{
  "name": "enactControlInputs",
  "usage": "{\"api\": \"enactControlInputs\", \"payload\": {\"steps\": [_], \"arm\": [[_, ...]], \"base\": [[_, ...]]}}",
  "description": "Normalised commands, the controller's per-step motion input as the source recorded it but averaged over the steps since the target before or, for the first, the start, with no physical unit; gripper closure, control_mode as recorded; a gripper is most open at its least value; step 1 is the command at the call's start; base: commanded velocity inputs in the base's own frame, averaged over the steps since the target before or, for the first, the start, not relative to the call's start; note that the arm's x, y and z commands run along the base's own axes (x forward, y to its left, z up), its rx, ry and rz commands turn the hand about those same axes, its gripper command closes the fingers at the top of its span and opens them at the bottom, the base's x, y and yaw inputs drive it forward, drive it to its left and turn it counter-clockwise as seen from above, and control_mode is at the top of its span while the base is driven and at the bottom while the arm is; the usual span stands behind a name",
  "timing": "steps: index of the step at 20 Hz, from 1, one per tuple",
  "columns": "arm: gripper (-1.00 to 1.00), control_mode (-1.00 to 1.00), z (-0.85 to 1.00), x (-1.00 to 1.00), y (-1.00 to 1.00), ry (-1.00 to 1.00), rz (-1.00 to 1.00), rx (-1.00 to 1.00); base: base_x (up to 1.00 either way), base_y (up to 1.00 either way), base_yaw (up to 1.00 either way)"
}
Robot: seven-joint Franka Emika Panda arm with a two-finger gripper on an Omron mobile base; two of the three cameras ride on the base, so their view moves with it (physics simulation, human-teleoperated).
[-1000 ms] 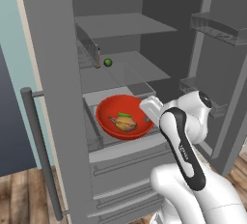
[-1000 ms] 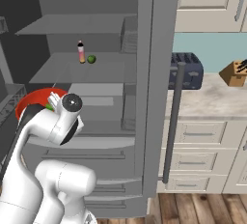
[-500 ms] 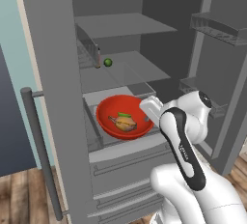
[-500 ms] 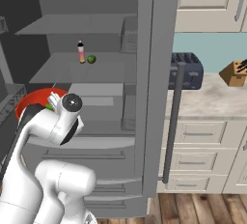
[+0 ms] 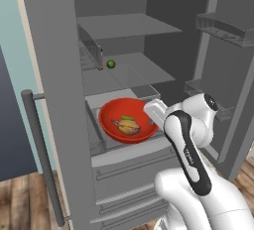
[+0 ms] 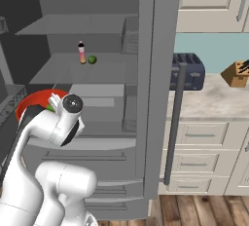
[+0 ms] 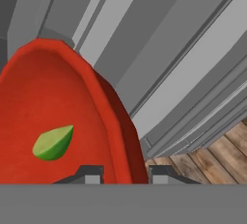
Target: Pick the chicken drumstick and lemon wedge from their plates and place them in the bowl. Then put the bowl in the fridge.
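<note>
risk is judged in the bowl [image 5: 128, 123], rim clamped by the gripper [image 7: 124, 174] over the fridge [image 5: 59, 100] shelf's front edge, tipping so the chicken drumstick [image 5: 129, 127] and lemon wedge [image 7: 53, 142] are spilled.

Bowl [image 7: 58, 102] cut off at hand view's left edge; tool [image 7: 119, 174] tips mostly hidden; arm covers bowl's right rim

It was a home kitchen. An open grey fridge [image 5: 59, 100] with shelves and drawers stood beside cream cabinets [image 6: 204, 137], a pale stone counter [image 6: 214, 105] carried a dark toaster [image 6: 192, 71] and a knife block [image 6: 237, 73], and the floor [image 6: 204, 210] was wood plank.
</note>
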Motion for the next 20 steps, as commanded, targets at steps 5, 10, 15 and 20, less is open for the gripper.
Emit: {"api": "enactControlInputs", "payload": {"steps": [5,10,15,20], "arm": [[1.0,-1.0,0.0,-0.02,0.0,0.0,0.0,0.0],[1.0,-1.0,0.0,-0.04,0.0,-0.01,0.0,-0.01],[1.0,-1.0,0.11,-0.06,-0.01,0.0,-0.26,-0.01],[1.0,-1.0,0.29,-0.02,-0.06,0.01,-0.31,0.0]], "base": [[0.0,0.0,0.0],[0.0,0.0,0.0],[0.0,0.0,0.0],[0.0,0.0,0.0]]}}
